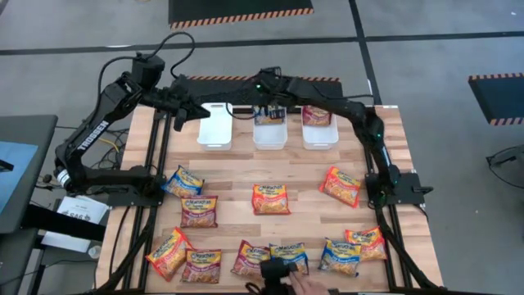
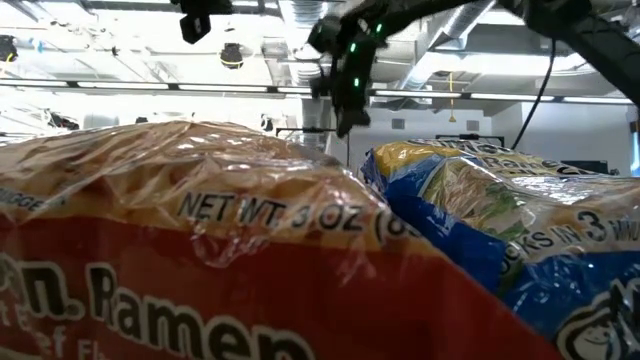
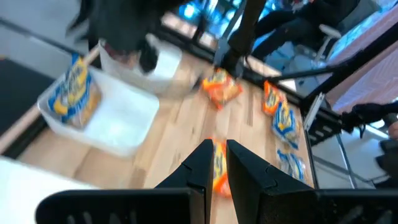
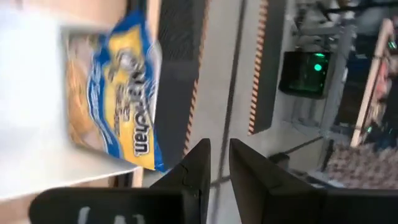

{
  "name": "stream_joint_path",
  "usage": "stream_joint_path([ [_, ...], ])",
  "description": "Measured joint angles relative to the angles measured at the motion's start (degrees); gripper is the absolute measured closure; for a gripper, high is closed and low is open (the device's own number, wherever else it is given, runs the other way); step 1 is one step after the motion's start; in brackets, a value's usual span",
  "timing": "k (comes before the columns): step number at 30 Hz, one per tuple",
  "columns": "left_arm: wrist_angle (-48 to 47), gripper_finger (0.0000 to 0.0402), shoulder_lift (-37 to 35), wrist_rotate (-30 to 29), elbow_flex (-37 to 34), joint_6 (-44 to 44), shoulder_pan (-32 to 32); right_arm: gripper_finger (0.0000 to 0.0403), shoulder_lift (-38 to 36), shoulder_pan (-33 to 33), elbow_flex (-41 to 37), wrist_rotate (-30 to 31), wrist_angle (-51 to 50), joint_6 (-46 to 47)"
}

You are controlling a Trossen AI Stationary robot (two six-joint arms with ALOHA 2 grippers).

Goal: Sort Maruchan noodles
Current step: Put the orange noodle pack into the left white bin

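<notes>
Blue-and-yellow Maruchan packet lies in the middle white bin at twelve o'clock; right gripper above, fingers slightly parted, empty; left gripper nearly closed, empty.

twelve noodle packets in all, seen from above: ten spread over the wooden table and two more in bins, a blue-and-yellow packet in the middle one and a dark red packet in the right one. by wrapper the count looks even (four orange, four blue-and-yellow, four dark red, though small ones are hard to call). three white bins stand in a row. two robot arms reach in. one person's hand shows at the near edge.
</notes>
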Motion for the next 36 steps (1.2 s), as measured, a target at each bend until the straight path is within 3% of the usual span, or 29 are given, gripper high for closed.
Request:
stream_joint_path([
  [7, -10.03, 0.0372, -0.21, -3.12, -0.02, 1.85, -0.83, 0.0319, -9.59, 1.07, 0.11, -12.61, -0.28, 19.18],
  [12, -16.75, 0.0372, -0.28, -6.25, -0.02, 1.03, -4.08, 0.0319, -14.40, 1.34, 0.09, -21.54, -3.00, 25.95],
  [16, -20.41, 0.0372, -0.32, -9.13, -0.02, -1.85, -9.17, 0.0319, -17.04, 1.88, 0.09, -24.93, -5.86, 30.30],
  [23, -21.51, 0.0372, -0.36, -12.37, -0.02, -6.73, -19.60, 0.0319, -19.23, 2.42, 0.09, -35.50, -11.75, 40.85],
  [27, -20.09, 0.0372, -0.31, -16.73, -0.02, -7.45, -24.19, 0.0319, -19.30, 3.94, 0.09, -42.24, -15.90, 42.48],
  [31, -17.86, 0.0372, 1.19, -17.48, -0.02, -9.31, -26.65, 0.0319, -19.10, 7.06, 0.09, -44.09, -18.42, 43.62],
  [36, -19.34, 0.0372, 3.08, -17.28, -0.02, -8.92, -29.19, 0.0319, -18.87, 12.11, 0.07, -47.56, -18.86, 52.13],
])
